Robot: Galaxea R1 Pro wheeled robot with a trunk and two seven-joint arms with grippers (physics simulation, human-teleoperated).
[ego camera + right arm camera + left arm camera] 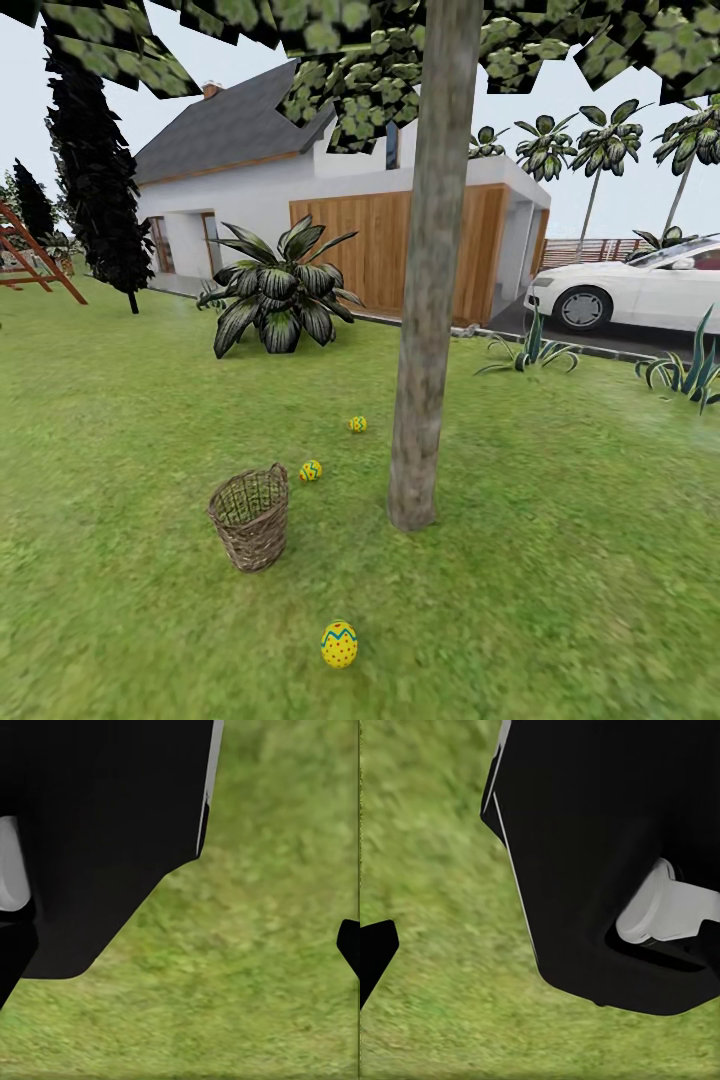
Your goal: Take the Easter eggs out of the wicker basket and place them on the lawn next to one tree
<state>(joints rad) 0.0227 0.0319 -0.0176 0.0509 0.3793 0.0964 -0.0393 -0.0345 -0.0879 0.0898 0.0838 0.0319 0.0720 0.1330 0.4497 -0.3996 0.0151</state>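
**All three eggs out on the grass by the trunk**

Green lawn (560, 560) stretches out ahead, with a white house (250, 190) and its wooden garage door behind, a white car (640, 285) parked off to the right and a leafy bush (280, 290) in the middle distance. Front and centre stands the tree (430, 300), its straight grey-brown trunk running up into a blocky green crown.

And look at this: the basket (250, 518) sits upright on the grass just left of the trunk's base, and from this angle its inside looks empty, though I can't see right to the bottom. One egg (339, 644) lies in the foreground, nearer us than the basket. A second egg (311, 470) rests just behind the basket's rim, between basket and trunk. The third egg (358, 424) lies a little further back, off the trunk's left side.

So by my reading the job is at or very near its end: all three eggs are on the grass around one tree. The one furthest back sits furthest from the trunk, and that's the only one I'd question.

Both wrist cameras show dark robot bodywork over grass; whether either gripper's fingers are spread or pressed together, I cannot tell. Nothing appears to be held.
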